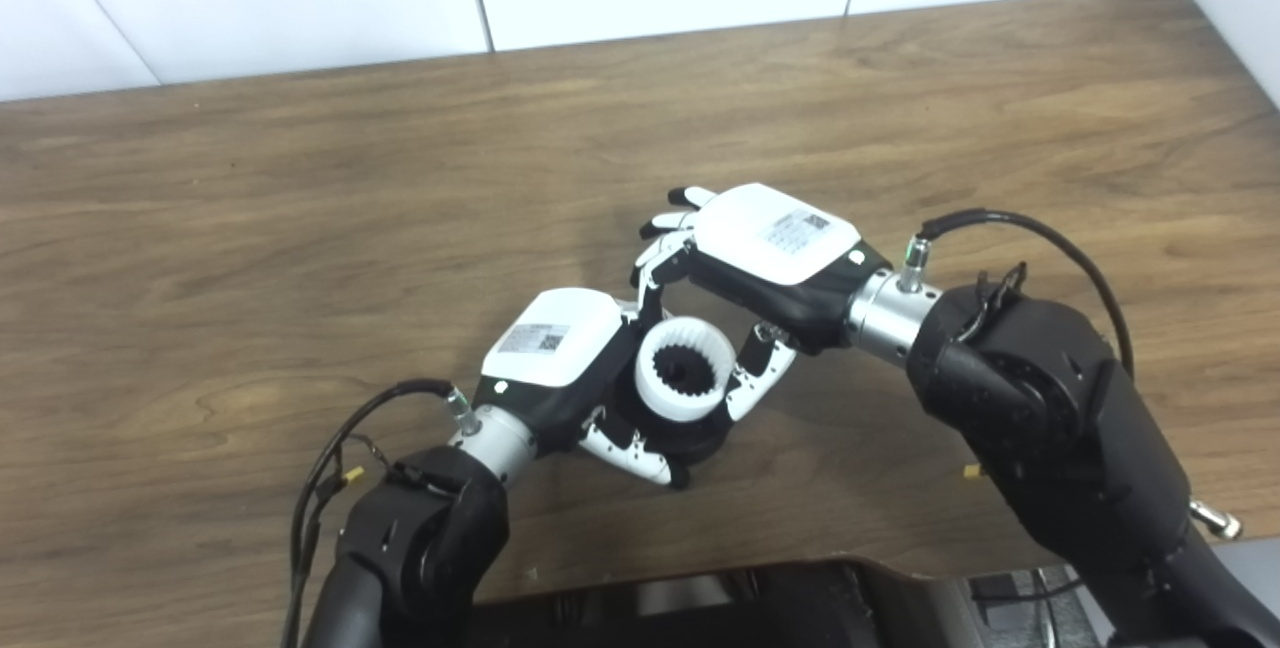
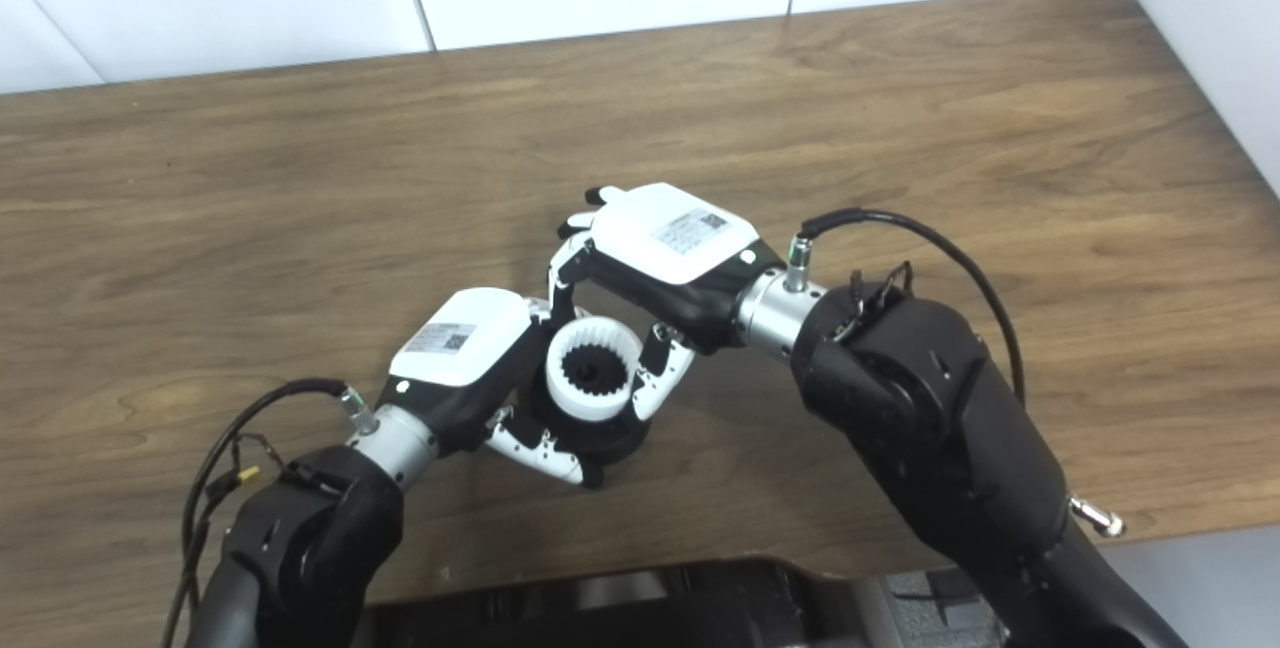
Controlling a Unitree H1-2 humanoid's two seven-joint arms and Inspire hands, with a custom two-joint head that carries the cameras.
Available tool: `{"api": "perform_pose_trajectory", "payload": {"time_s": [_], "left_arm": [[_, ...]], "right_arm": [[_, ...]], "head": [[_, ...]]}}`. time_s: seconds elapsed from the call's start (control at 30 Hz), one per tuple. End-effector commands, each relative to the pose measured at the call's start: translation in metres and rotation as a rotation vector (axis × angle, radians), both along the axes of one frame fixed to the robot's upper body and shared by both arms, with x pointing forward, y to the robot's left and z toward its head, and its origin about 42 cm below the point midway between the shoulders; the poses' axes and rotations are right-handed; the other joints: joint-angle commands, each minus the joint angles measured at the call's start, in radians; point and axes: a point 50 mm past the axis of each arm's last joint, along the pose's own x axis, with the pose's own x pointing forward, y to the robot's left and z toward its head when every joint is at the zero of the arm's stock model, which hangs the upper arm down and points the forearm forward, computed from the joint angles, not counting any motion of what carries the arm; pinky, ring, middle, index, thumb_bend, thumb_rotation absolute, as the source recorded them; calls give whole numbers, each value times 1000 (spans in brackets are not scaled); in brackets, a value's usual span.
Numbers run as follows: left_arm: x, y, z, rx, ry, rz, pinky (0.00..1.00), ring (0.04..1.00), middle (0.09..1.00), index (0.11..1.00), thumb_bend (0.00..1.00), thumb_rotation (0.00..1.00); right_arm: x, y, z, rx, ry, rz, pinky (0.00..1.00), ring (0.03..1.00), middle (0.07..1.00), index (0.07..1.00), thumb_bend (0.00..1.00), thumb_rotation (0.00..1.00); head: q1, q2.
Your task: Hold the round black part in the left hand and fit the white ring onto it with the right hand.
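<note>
white ring (image 1: 685, 368): it sits on top of the round black part, in the middle of the near side of the table. it has little teeth all around its inside. it looks set onto the part, but how far down it has gone cannot be told.
round black part (image 1: 690, 440): only its dark lower edge peeks out under the ring, and a dark toothed bit shows through the ring's hole. it is low over the table; whether it touches the wood cannot be told.
left hand (image 1: 560, 353): it comes in from the bottom left. its fingers are curled around the black part from the left and from below, so it has hold of the part.
left fingers (image 1: 630, 448): white with black tips, they wrap under the near side of the part.
right hand (image 1: 770, 248): it comes in from the right, palm down, just above and behind the ring. its fingers and thumb are bent, one on each side of the ring.
right thumb (image 1: 755, 378): it is close by the ring's right side; whether it presses on the ring cannot be told.
table (image 1: 300, 208): brown wood, with a white wall behind it.
</note>
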Motion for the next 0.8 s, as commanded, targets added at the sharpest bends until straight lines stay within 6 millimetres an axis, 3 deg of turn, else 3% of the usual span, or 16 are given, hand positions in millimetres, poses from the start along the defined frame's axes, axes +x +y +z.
{"api": "perform_pose_trajectory", "payload": {"time_s": [0.0,0.43,0.77], "left_arm": [[0,4,-3,-6,26,41,823,797,767,743,999,236],[3,4,2,-97,52,109,723,782,787,796,1000,234],[2,5,2,-87,65,99,756,800,793,793,1000,219]], "right_arm": [[-5,4,6,1,-31,42,1000,906,774,482,525,135],[-5,3,2,-24,-25,47,1000,907,774,482,524,135],[7,-9,-13,-5,-3,-8,998,890,766,488,524,138]], "head": [[1,2],[15,1],[6,-7]]}}
